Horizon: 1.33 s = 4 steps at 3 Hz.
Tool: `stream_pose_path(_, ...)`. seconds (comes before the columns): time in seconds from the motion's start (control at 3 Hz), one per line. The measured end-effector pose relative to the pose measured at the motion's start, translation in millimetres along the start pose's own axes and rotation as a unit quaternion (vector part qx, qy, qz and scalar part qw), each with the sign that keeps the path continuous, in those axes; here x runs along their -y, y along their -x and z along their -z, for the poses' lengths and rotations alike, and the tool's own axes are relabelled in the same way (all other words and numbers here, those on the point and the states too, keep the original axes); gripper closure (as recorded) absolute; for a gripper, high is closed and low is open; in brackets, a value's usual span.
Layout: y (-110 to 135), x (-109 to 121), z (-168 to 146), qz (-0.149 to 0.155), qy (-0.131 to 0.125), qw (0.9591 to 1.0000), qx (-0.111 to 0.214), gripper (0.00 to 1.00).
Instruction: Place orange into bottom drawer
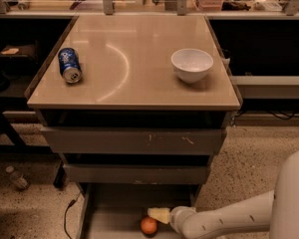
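The orange [149, 226] lies on the flat grey floor of the bottom drawer [114, 208], which is pulled out at the bottom of the picture. My gripper [159, 215], with cream-coloured tips, reaches in from the right on its white arm [229, 220]. It sits just above and to the right of the orange, close to it. The orange rests on the drawer floor, outside the gripper.
The two upper drawers [134, 141] are shut under the beige table top [139, 44]. On top lie a blue soda can [70, 65] on its side and a white bowl [192, 64]. A small bottle [16, 177] and a cable [70, 210] lie on the floor at left.
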<state>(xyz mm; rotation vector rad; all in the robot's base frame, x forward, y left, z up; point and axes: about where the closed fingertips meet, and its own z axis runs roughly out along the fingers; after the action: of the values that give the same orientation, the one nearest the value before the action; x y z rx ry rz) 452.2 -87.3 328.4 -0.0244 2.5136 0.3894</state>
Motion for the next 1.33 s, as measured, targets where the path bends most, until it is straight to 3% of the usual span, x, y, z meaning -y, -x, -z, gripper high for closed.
stream_pose_path(0.33, -21.6, 55.3, 39.0, -0.018, -0.082, 0.9961, -0.028, 0.0)
stream_pose_path(0.67, -63.1, 111.0, 94.9, -0.04, -0.179, 0.9813, -0.059, 0.0)
stream_pose_path(1.0, -117.2, 173.8, 152.4, -0.092, -0.284, 0.9495, -0.097, 0.0)
stream_pose_path(1.33, -167.3, 233.1, 223.0, -0.161, -0.39, 0.8978, -0.126, 0.0)
